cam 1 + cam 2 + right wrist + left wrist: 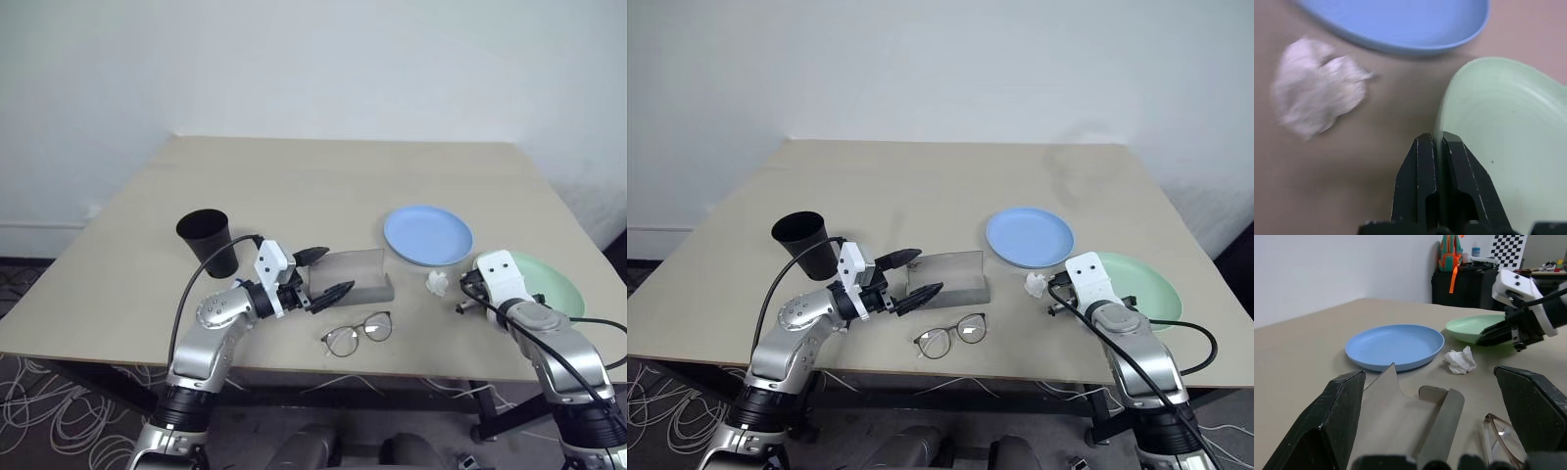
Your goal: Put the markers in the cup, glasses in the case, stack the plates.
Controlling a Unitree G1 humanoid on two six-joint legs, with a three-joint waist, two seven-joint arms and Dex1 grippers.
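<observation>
The green plate [1508, 132] lies at the table's right edge, its near rim directly under my right gripper [1439, 147]; the blue plate [428, 235] is just beyond, to the left, with a tissue [438, 283] between them. My right arm is the nearer one. Its fingers are pressed together on the green rim, and I judge it as pinched. My left gripper [325, 273] stands fully open and empty beside the case [358, 277], the glasses [357, 333] just in front.
</observation>
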